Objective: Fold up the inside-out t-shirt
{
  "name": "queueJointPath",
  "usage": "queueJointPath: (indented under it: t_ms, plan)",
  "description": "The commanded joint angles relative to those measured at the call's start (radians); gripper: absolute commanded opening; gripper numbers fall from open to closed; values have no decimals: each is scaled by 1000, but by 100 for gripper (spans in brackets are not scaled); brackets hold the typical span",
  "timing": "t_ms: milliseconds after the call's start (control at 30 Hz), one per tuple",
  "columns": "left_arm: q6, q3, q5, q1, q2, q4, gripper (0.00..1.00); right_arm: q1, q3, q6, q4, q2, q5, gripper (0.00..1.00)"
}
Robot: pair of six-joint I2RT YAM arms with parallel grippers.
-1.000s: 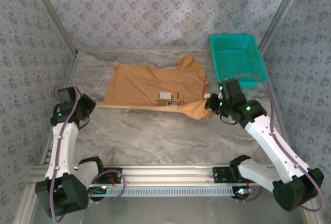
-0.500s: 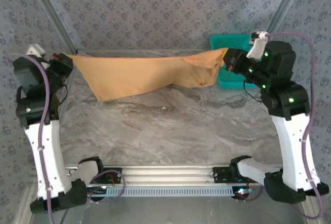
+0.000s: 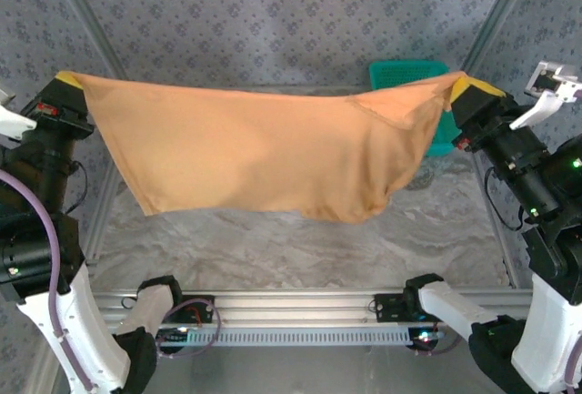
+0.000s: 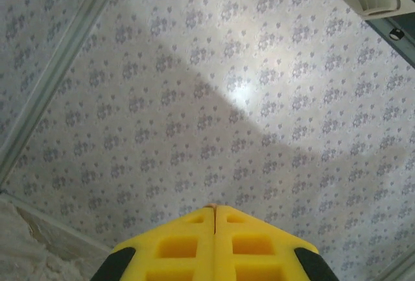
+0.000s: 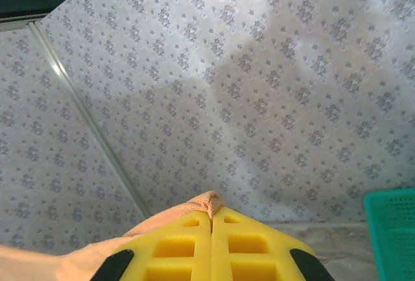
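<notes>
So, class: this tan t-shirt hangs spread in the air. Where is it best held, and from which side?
Grip the t-shirt by its two top corners, each from its own outer end, as the left gripper and right gripper do: the top edge stretches between them and the rest sags free.

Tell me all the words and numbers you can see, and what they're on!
There are none to read.
The shirt is plain cloth, with no label or print showing.
The basket is bare mesh, with no writing.
The walls have a small flower pattern, not letters.
</notes>
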Motion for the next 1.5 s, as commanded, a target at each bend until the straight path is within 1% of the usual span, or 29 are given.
queueJointPath:
  t_ms: [0, 100, 200, 333, 400, 533, 600, 633, 667, 700, 733, 767, 800, 833, 867, 933, 967, 1033, 1067, 1167, 1267, 1300, 1367, 1467]
  plan:
    - [54, 6, -52, -1, 64, 25, 0, -8, 3, -65, 3, 88, 89, 0]
    - [59, -79, -47, -2, 128, 69, 0, -14, -16, -82, 33, 174, 107, 0]
    - [51, -210, -15, -2, 222, 139, 0, -28, -44, -76, 61, 286, 100, 0]
    - [34, -392, 19, -4, 395, 288, 0, -51, -133, -27, 143, 445, 59, 0]
    - [28, -443, 30, -7, 499, 355, 0, -59, -155, -12, 189, 548, 45, 0]
    - [19, -444, 30, -25, 743, 425, 0, -50, -113, 27, 222, 806, -7, 0]
    - [10, -399, 39, -32, 882, 432, 0, -41, -15, 53, 189, 969, -5, 0]
    - [18, -359, 29, -35, 936, 406, 0, -40, 48, 70, 162, 1044, -12, 0]
    - [30, -306, 11, -40, 998, 368, 9, -38, 137, 85, 121, 1132, -23, 0]
    - [44, -251, 5, -41, 1053, 332, 22, -38, 243, 98, 61, 1220, -43, 6]
    - [59, -203, -4, -44, 1091, 292, 32, -36, 341, 108, -1, 1292, -67, 20]
    - [81, -150, -31, -48, 1124, 240, 49, -36, 451, 121, -73, 1366, -82, 38]
    - [98, -111, -64, -55, 1143, 194, 64, -35, 537, 137, -132, 1423, -91, 51]
    - [108, -91, -78, -61, 1149, 164, 69, -35, 579, 149, -164, 1449, -102, 58]
    - [117, -77, -94, -67, 1148, 130, 73, -35, 584, 159, -172, 1458, -100, 63]
    - [122, -86, -166, -94, 1114, 74, 75, -26, 505, 176, -170, 1420, -77, 65]
    - [121, -118, -191, -112, 1081, 66, 75, -22, 431, 180, -142, 1380, -59, 65]
    - [110, -226, -183, -152, 998, 103, 75, -7, 258, 176, -65, 1289, -31, 65]
    - [96, -303, -148, -176, 950, 147, 75, 3, 160, 175, -15, 1240, -35, 64]
    - [30, -533, 30, -237, 858, 324, 74, 34, -92, 168, 102, 1128, -70, 60]
    - [-49, -709, 145, -277, 833, 475, 74, 69, -290, 156, 178, 1057, -105, 57]
    - [-71, -760, 171, -279, 831, 524, 73, 79, -345, 161, 208, 1043, -110, 57]
    - [-91, -829, 183, -280, 834, 575, 73, 91, -411, 164, 229, 1036, -108, 57]
    - [-82, -887, 174, -278, 843, 559, 73, 96, -484, 178, 229, 1053, -119, 53]
